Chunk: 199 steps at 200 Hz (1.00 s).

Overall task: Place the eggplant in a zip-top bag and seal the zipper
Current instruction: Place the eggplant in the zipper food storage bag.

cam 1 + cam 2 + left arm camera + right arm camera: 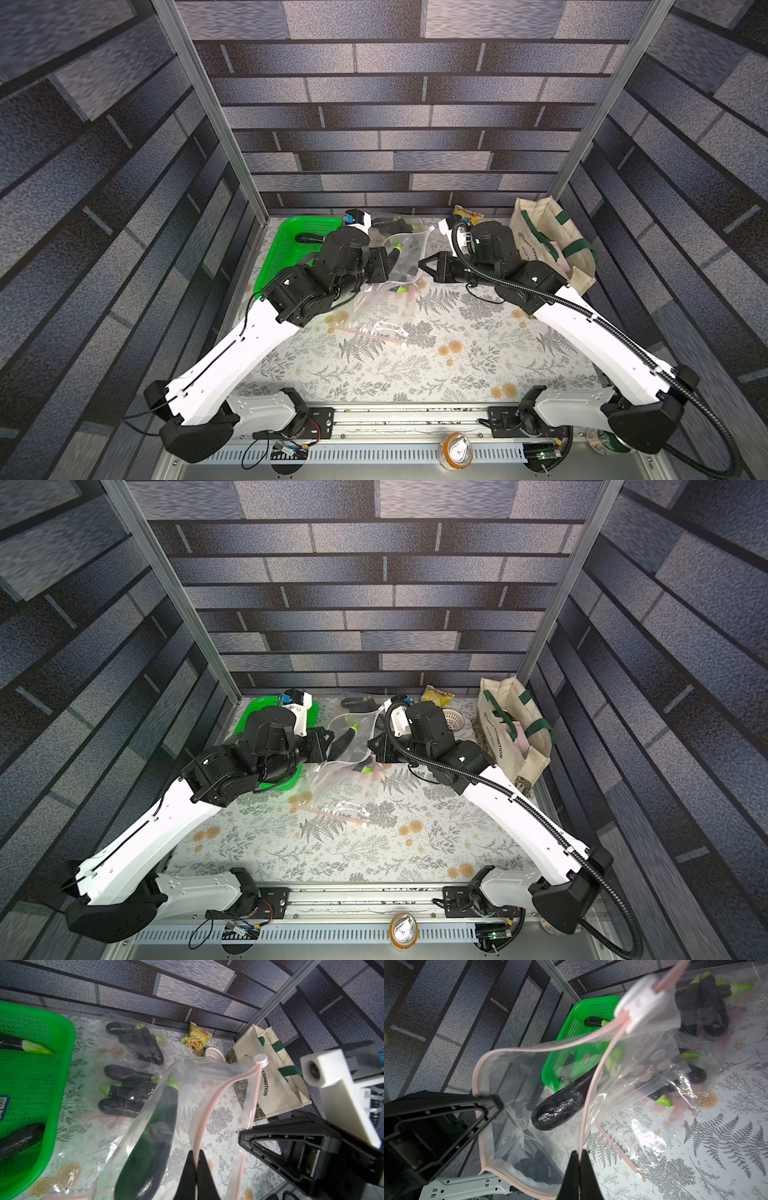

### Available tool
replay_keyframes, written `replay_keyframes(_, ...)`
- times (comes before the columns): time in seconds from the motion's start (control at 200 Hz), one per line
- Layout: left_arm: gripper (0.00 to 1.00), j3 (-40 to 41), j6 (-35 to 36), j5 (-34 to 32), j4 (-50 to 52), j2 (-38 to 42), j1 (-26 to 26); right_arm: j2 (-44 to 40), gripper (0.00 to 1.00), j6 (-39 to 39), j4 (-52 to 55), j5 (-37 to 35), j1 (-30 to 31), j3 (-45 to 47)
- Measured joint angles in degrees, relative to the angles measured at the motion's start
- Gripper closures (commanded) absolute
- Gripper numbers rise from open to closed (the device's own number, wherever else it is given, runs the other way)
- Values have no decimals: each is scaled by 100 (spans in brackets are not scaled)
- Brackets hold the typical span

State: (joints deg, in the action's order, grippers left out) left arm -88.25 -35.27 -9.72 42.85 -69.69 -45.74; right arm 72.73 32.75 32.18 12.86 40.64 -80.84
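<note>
- Left claw: fingertips pressed together on one pink zip rim of the zip-top bag, with the film pinched between them.
- Right claw: clamped the same way on the opposite rim. It faces the left claw across the bag mouth, tips near each other.
- Zip-top bag: clear and held up between the two claws. The rims are parted into a loop and the mouth is unsealed.
- Slider: white, at the end of the zip track farthest from both claws.
- Eggplant: dark purple, inside the held bag, below and between the claws. It lies slanted, green stem end toward the slider. Whether its rounded end touches the tabletop cannot be told.
- Green basket: behind the left claw, on that arm's outer side, with loose eggplants in it.
- Filled bags: clear bags of eggplants, flat on the tabletop beyond both claws, toward the back wall.
- Spare bag: empty and flat, on the arm-base side of the claws.
- Tote bag: cream with green handles, standing behind the right claw on that arm's outer side.
- Snack packet: yellow, beyond the right claw, by the back wall.
</note>
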Motion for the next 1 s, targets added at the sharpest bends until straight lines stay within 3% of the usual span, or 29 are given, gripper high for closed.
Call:
replay_keyframes(0.135,99,-284,151,-125,280,-2,7,-168,100,-205,444,-205,-175,-341)
replay_keyframes(0.266,98,-282,168,155,105,-2,7,-225,100,-476,981,-369,-232,-1091)
replay_keyframes(0.526,97,1410,-763,874,-1821,57,2,-101,100,-973,2059,-874,-254,-2234)
replay_keyframes(0.681,96,2135,-1296,887,-2369,57,4,85,100,-1075,2367,-1075,-254,-1934)
replay_keyframes(0.997,98,3893,-2256,730,-3248,-83,7,542,100,-885,2050,-1058,-254,-136)
